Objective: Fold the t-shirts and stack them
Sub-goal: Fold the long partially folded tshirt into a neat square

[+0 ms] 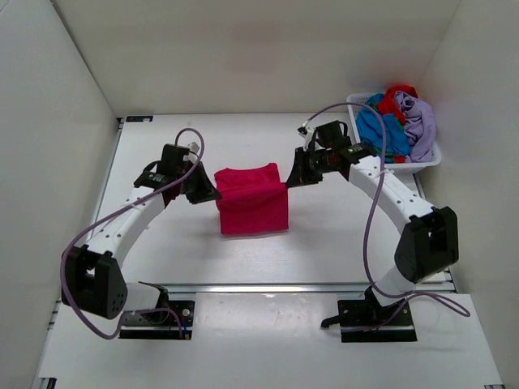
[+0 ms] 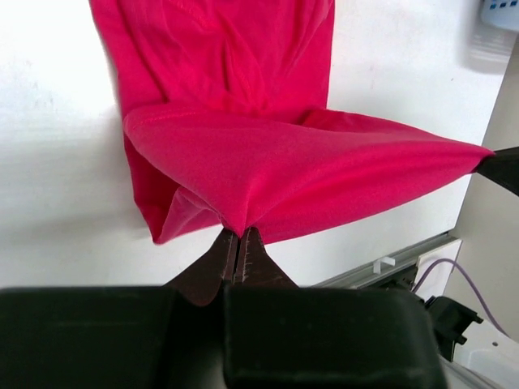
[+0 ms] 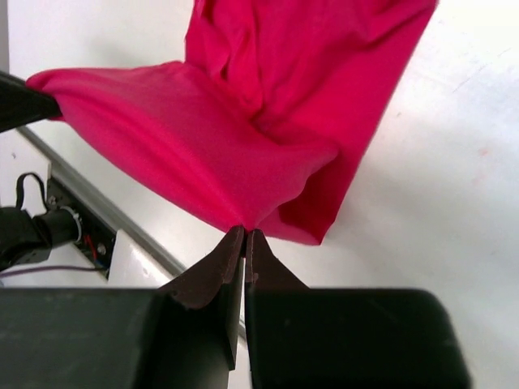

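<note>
Top external: magenta t-shirt (image 1: pixel 253 203) is pinched at its left and right edges by left gripper (image 1: pixel 214 194) and right gripper (image 1: pixel 290 181) and stretched taut mid-table, with its near part draped down. Basket (image 1: pixel 428 160) is seen well apart, far right.

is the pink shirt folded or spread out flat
Partly folded. The left hand and right hand each pinch the pink shirt, holding one layer lifted over the rest, which lies on the table.

Top external view: a fixed camera high at the near side looks down over the whole table (image 1: pixel 162 235). Wrist views: close-range, sighting forward along the left gripper (image 2: pixel 239 235) and the right gripper (image 3: pixel 245 233). All three views share the magenta t-shirt (image 1: pixel 252 201).
</note>
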Robot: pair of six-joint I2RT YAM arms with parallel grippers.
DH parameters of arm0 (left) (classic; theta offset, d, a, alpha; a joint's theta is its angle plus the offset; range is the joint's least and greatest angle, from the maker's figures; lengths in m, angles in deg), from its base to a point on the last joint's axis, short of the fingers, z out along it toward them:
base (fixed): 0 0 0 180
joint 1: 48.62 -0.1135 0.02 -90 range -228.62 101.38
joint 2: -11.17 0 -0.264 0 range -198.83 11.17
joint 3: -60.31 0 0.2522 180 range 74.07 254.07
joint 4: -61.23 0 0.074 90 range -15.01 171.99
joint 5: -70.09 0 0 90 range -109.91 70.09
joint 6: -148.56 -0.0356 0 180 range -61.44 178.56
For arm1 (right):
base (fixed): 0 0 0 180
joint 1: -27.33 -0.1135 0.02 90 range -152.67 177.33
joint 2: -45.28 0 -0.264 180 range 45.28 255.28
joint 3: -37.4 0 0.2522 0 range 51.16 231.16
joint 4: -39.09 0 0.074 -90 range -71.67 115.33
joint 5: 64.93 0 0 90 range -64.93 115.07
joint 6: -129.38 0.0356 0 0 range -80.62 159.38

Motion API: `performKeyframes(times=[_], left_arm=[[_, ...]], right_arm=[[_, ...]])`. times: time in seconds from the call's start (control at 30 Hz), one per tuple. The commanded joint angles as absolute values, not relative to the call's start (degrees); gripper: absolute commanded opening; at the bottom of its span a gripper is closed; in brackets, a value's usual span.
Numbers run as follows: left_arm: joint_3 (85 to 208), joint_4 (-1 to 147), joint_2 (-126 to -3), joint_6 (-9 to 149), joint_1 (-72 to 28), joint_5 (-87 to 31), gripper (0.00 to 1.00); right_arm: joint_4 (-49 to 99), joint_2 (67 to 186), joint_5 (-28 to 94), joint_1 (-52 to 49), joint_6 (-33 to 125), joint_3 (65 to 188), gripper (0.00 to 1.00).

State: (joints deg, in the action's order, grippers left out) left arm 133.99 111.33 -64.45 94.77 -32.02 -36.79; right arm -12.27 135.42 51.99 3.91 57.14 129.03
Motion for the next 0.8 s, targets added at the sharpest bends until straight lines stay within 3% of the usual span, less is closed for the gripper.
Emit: performKeyframes(times=[0.0, 0.77], left_arm=[[136.4, 107.0, -65.6, 94.2, -33.8, -37.6, 0.00], [143.9, 99.1, -83.4, 94.4, -39.7, -42.3, 0.00]], right_arm=[[-11.2, 138.3, 51.5, 5.9, 54.4, 134.4, 0.00], [-14.8, 160.3, 50.6, 7.8, 49.2, 157.1, 0.00]])
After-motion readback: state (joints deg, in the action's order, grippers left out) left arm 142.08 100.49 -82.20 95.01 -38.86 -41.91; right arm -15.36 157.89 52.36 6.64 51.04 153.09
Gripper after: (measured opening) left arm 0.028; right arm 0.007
